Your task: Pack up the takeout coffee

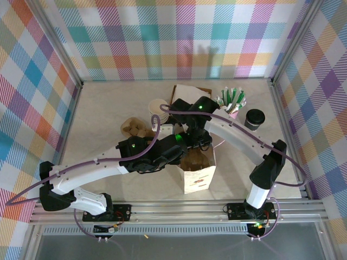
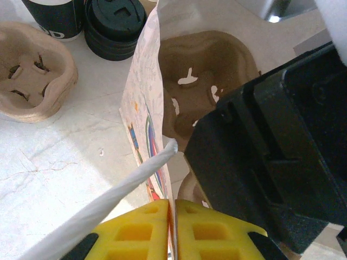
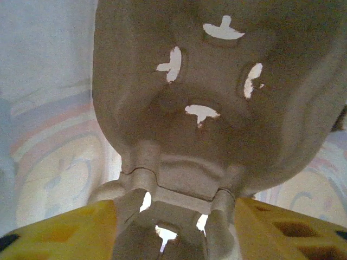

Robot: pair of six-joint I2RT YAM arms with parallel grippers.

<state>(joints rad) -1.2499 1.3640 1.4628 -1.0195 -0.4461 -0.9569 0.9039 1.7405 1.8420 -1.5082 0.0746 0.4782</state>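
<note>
left gripper pinching white paper bag edge, right gripper fingers beside brown cardboard cup tray inside, grip unclear

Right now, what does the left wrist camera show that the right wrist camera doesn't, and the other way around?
Left wrist, not right wrist: the left gripper shut on the white paper bag at its rim, plus a spare carrier and a stack of black lids on the table outside the bag.
Right wrist, not left wrist: the right gripper's yellow fingers either side of the cup carrier at its near ridge; grip unclear.
Both: the cup carrier sitting inside the bag, cutouts showing.
</note>
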